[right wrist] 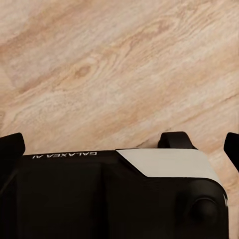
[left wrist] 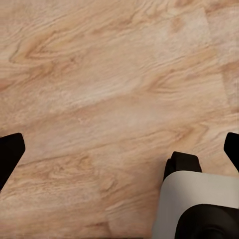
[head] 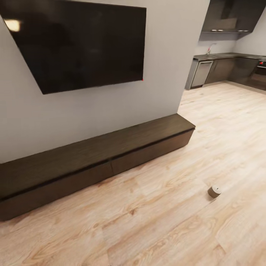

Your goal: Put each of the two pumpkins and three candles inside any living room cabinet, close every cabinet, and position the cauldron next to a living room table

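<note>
Robot is in transit, facing the living-room wall. The cabinet [head: 96, 159] runs along the foot of that wall under the TV [head: 79, 42], all its flat fronts flush and shut. One candle [head: 214, 191] sits upright on the floor [head: 166, 221], well out from the cabinet's right end and toward the right edge of the head view. No pumpkins or cauldron in view here.

Left gripper [left wrist: 119, 149]: fingertips spread wide at the frame's two sides, nothing between them, just floorboards plus part of the robot's base [left wrist: 199, 204]. Right gripper [right wrist: 122, 147]: same, fingers apart and empty, hanging over the base [right wrist: 114, 194].

Judged step: collecting candles; this one is not yet picked up. The next move calls for turning and rolling the base right toward the candle, lowering the trunk, then bringing one arm down over it. A cabinet front must also be opened before anything goes in, since none is open now.
</note>
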### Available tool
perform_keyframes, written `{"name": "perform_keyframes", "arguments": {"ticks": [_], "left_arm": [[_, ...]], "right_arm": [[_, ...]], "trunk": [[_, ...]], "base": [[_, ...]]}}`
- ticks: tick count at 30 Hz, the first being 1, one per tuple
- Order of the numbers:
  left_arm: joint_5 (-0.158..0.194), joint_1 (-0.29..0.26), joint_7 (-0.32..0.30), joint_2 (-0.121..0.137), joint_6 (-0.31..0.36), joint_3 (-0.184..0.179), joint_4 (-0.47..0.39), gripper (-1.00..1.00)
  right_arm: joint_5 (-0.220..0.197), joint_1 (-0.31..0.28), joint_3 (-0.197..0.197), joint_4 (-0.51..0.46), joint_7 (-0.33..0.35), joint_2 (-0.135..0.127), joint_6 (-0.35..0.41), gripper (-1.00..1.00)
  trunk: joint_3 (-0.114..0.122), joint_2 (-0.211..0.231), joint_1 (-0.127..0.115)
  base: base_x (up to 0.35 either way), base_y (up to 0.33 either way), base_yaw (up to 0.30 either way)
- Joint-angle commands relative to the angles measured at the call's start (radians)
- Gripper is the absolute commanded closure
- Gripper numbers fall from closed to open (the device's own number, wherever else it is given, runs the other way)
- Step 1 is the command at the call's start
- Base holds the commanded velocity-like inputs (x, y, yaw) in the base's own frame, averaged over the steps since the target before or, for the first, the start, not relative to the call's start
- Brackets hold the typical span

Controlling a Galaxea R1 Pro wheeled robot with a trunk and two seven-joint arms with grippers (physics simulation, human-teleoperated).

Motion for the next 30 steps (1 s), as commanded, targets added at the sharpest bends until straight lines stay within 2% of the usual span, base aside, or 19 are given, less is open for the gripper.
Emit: {"name": "perform_keyframes", "arguments": {"ticks": [1,18,20,23,30], "left_arm": [[0.0,0.0,0.0,-0.001,0.0,0.0,0.0,-1.0],[-0.001,0.0,-0.001,0.0,-0.001,0.001,0.0,-1.0],[-0.001,0.0,-0.001,0.0,-0.001,0.001,0.0,-1.0],[-0.001,0.0,-0.001,0.0,-0.001,0.001,0.0,-1.0],[-0.001,0.0,-0.002,0.0,-0.001,0.001,0.0,-1.0]], "right_arm": [[0.0,0.0,0.0,0.0,0.0,0.0,0.0,-1.0],[-0.002,0.0,0.001,0.0,0.0,0.007,-0.002,-1.0],[-0.002,0.0,0.001,0.001,0.0,0.007,-0.017,-1.0],[-0.002,0.0,0.001,0.016,0.001,0.007,-0.08,-1.0],[-0.002,0.001,0.004,0.028,0.007,0.007,-0.103,-1.0]], "trunk": [[0.0,0.0,0.0],[0.003,0.0,0.0],[0.004,0.0,0.0],[0.007,0.0,0.0],[0.011,0.0,0.0]], "base": [[0.0,0.0,0.282],[0.0,0.0,0.282],[0.0,0.0,0.264],[0.0,0.0,0.252],[0.0,0.0,0.228]]}}
